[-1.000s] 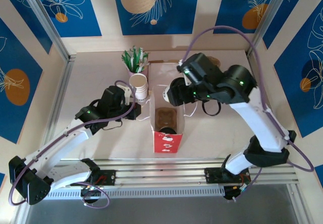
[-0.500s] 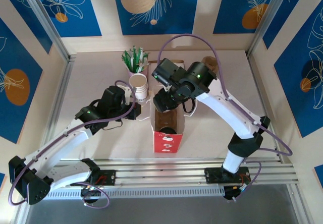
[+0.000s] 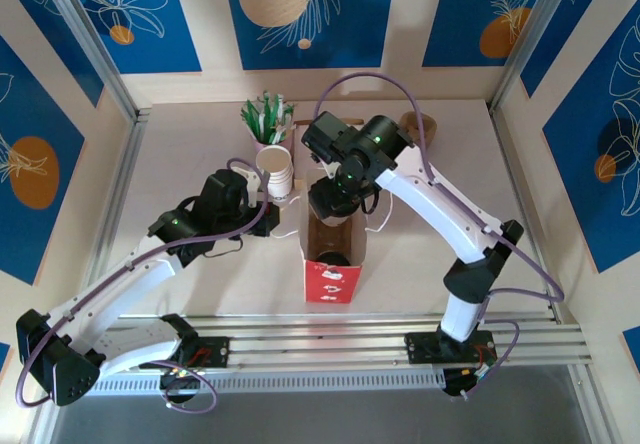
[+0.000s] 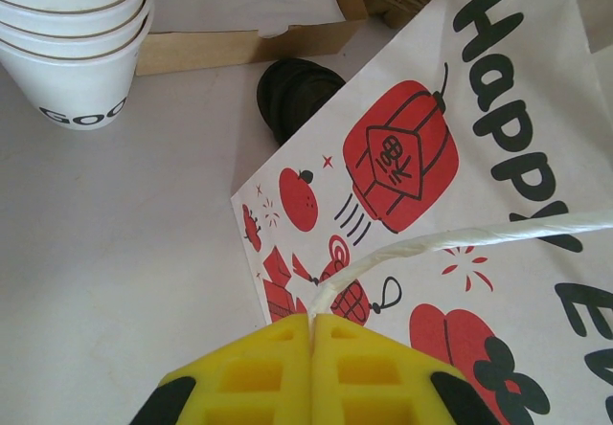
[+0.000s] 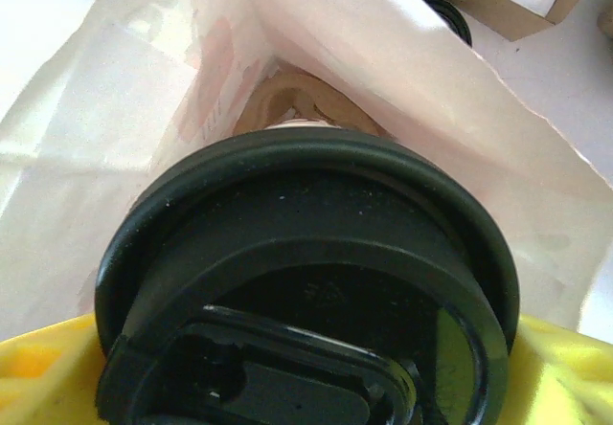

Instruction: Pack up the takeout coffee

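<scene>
Coffee [image 5: 306, 272] hangs over the far end of the open bag [image 3: 331, 282], clamped by the right gripper [image 3: 335, 200], whose fingers [image 5: 38, 377] are cut off at the frame edges. Its black lid hides the cup body. The left gripper [image 4: 311, 348] is pinched closed on the bag's handle [image 4: 460, 238].

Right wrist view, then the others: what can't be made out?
Right wrist: the takeout coffee cup wall, hidden under its own lid.
Right wrist: the carrier slots, covered by that lid and the bag walls.
Top external: right gripper fingertips, hidden by its wrist.
Left wrist: bag lettering, cut by the right edge.
</scene>
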Available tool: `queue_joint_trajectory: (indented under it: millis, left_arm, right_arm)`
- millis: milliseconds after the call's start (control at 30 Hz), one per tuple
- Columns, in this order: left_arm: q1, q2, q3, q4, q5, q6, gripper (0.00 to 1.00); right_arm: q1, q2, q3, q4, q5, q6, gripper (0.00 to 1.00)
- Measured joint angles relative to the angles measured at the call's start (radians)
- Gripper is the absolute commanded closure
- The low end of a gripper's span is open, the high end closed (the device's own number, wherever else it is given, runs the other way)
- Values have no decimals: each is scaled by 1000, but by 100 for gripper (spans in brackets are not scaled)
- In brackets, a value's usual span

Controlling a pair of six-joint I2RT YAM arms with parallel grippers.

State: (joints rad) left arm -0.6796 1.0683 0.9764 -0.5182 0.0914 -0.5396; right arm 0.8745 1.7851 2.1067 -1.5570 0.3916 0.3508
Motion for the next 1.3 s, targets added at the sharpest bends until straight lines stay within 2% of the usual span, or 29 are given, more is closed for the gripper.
queue_joint_trajectory:
  millis: [367,767,1300]
  left_arm:
    - [-2,0,0,0,-4,0,100]
    - [-4,0,0,-7,-8,1,100]
    - [-4,-10,0,-8,-16,1,100]
  right_arm:
    - [-27,39,-16,18,-21,-26,26]
    - [-53,39,-138,80,-44,-28,26]
    - [-67,38,-212,158,-79,-28,26]
